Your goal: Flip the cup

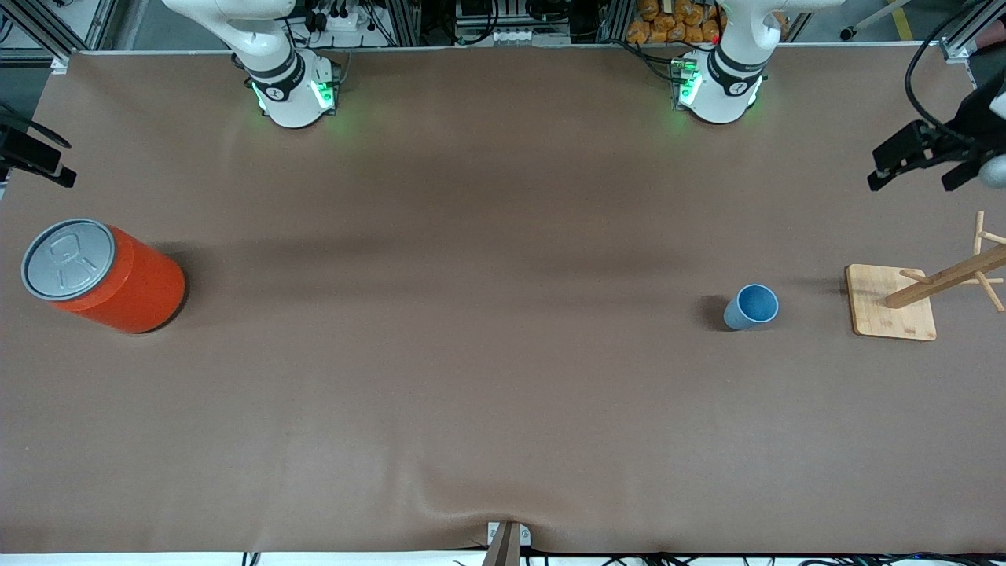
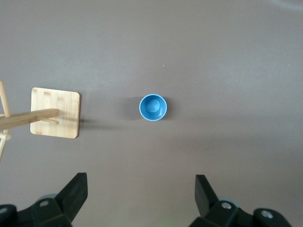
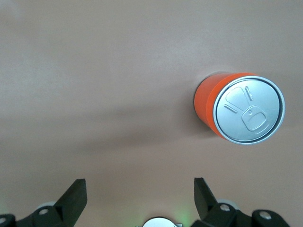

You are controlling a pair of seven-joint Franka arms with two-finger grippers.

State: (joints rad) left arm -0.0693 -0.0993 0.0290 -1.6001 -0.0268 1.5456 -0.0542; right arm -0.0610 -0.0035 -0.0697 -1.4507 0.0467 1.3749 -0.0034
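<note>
- Front view: the cup (image 1: 751, 306) stands with its mouth up on the brown table (image 1: 471, 377), toward the left arm's end, just beside the wooden rack (image 1: 892, 303) and well apart from the big orange can (image 1: 102, 275) at the right arm's end
- Front view: the left gripper (image 1: 919, 165) hangs high over the table edge, above the rack; only a bit of the right gripper (image 1: 31, 161) shows at the other edge
- Left wrist view: the cup (image 2: 153, 107) is seen from straight above, open and blue inside; the left gripper (image 2: 141, 198) has its fingers spread wide with nothing between them
- Left wrist view: the cup looks small, light and stiff, maybe a bit slippery, so I think a soft pinch across its wall near the rim is best, and it could tip over if bumped
- Right wrist view: the right gripper (image 3: 139, 201) waits over the table near the orange can (image 3: 239, 109), fingers spread wide and holding nothing
</note>
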